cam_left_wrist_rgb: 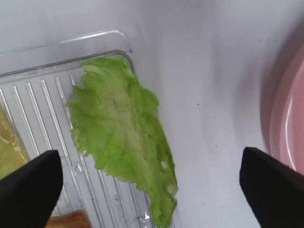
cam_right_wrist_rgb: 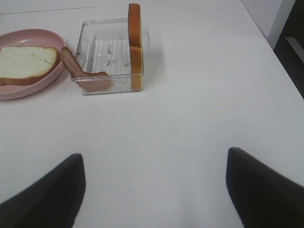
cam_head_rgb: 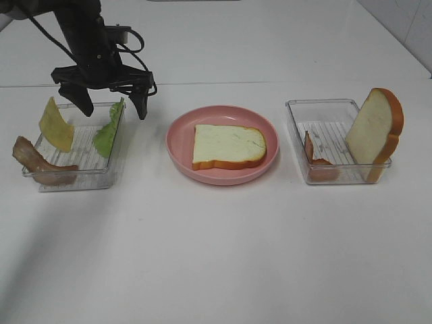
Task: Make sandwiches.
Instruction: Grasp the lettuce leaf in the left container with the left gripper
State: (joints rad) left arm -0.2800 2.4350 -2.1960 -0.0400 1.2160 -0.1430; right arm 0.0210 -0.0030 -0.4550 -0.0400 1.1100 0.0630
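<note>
Lettuce leaf leans on the left tray's right wall, long axis running up toward the far rim.
Left gripper hangs just above, jaws spread wide astride the leaf; bare table separates tray and pink plate; right gripper also gapes, well short of the right tray.

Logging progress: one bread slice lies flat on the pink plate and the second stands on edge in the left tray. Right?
Not quite. The second slice stands on edge in the right tray, not the left, as the exterior high view shows. The first slice does lie flat on the pink plate.
</note>
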